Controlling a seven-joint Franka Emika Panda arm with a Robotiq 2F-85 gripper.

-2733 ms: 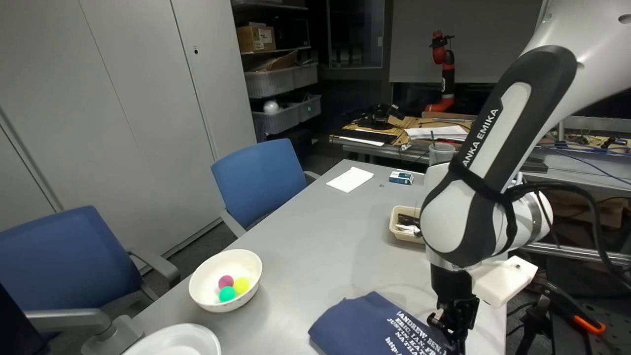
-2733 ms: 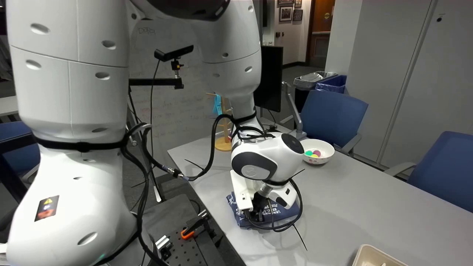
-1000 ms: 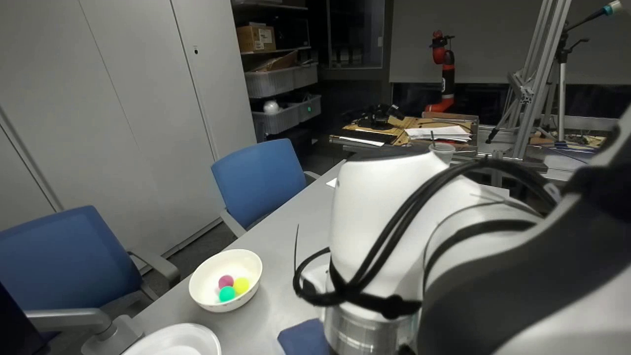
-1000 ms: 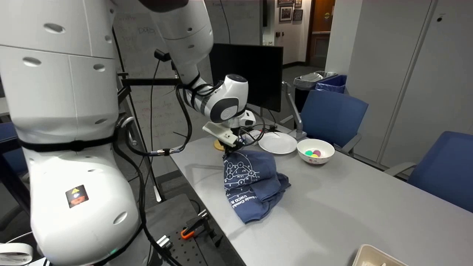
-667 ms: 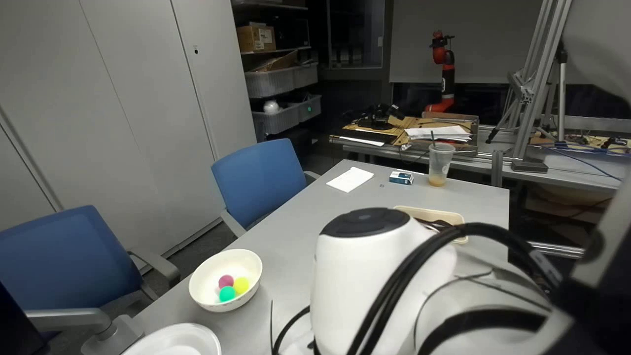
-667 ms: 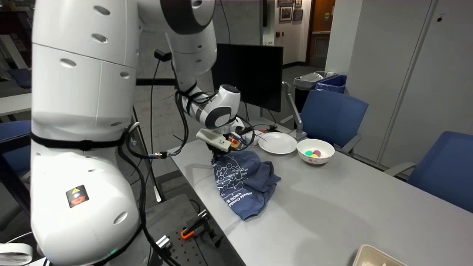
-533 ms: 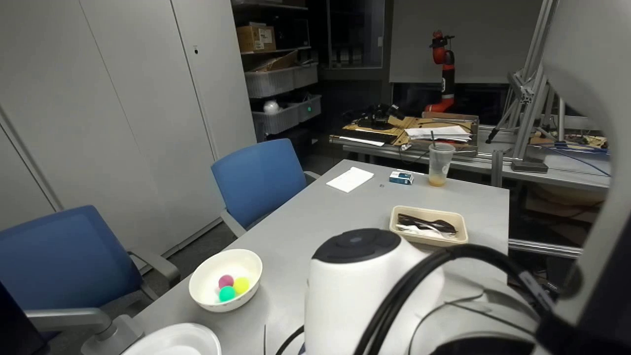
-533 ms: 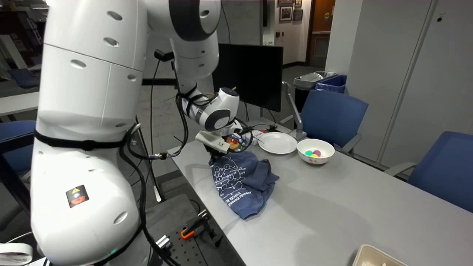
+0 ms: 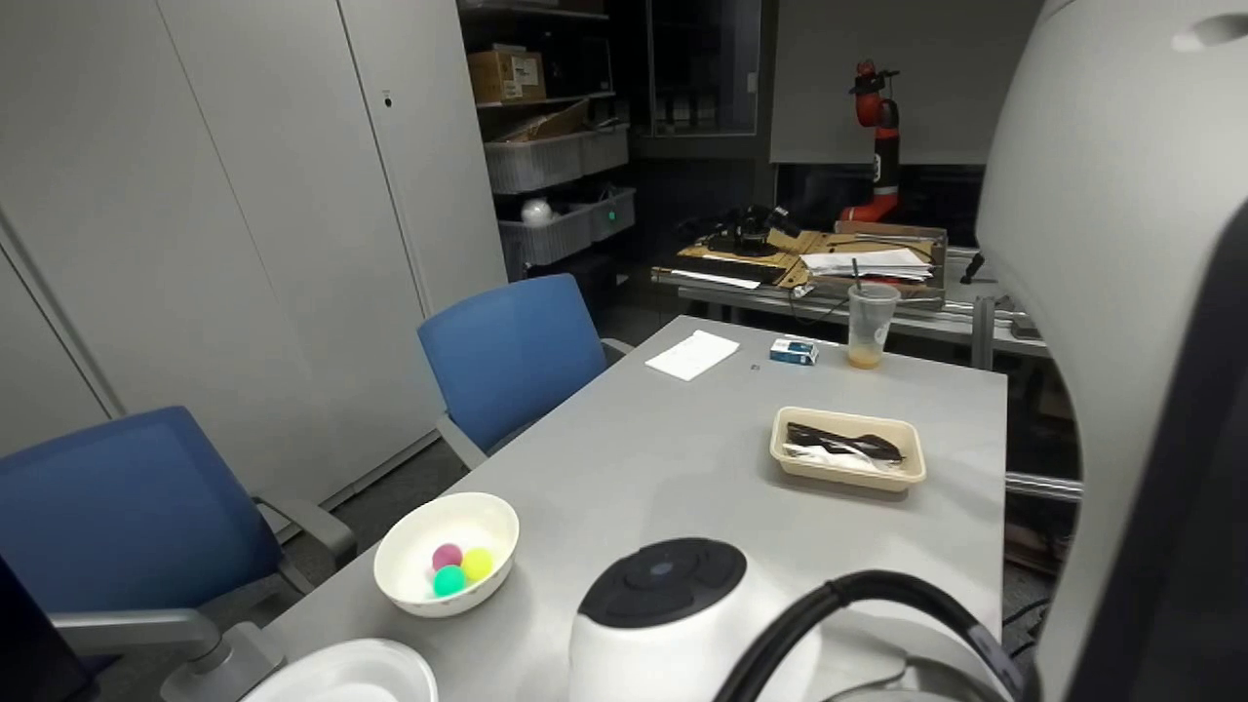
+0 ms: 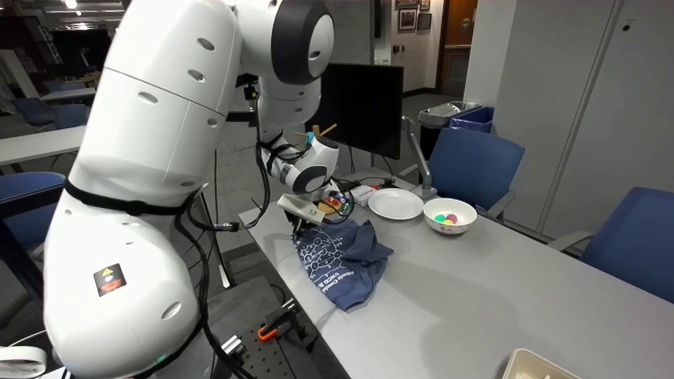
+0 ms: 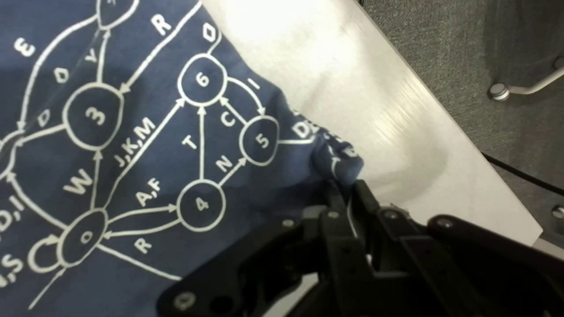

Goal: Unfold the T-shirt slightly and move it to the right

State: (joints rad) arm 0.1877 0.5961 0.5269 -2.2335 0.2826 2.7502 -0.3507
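The hand (image 11: pixel 351 198) is gripping a bunched corner of the shirt (image 11: pixel 154 167), its jaws standing nearly together with the cloth pinched between the tips. In an exterior view, the shirt is sloping down from the hand and lying on the counter (image 10: pixel 474 295) below and in front of it, its side away from the hand bunching in loose folds. Its printed side, with white numbered circles, arrows and letters, is showing beside the hand. In the wrist view, the counter's edge is running to the right of the hand.

In an exterior view, some coloured things (image 10: pixel 333 203), too small to tell, are lying just behind the hand, with a white box (image 10: pixel 363 195) sitting a little farther off. To the hand's right there, a plate (image 10: pixel 396 204) is lying near the shirt, and a bowl (image 10: pixel 456 228) is standing beside the plate, farther from the hand, holding pink, yellow and green balls (image 9: pixel 451 580). A monitor (image 10: pixel 363 110) is standing behind and above the hand.

Well apart from the hand, a tray (image 9: pixel 848 476) is sitting in both exterior views. Farther from the hand than the tray, a paper (image 9: pixel 693 355), a packet (image 9: pixel 795 352) and a cup (image 9: pixel 871 327) are resting.
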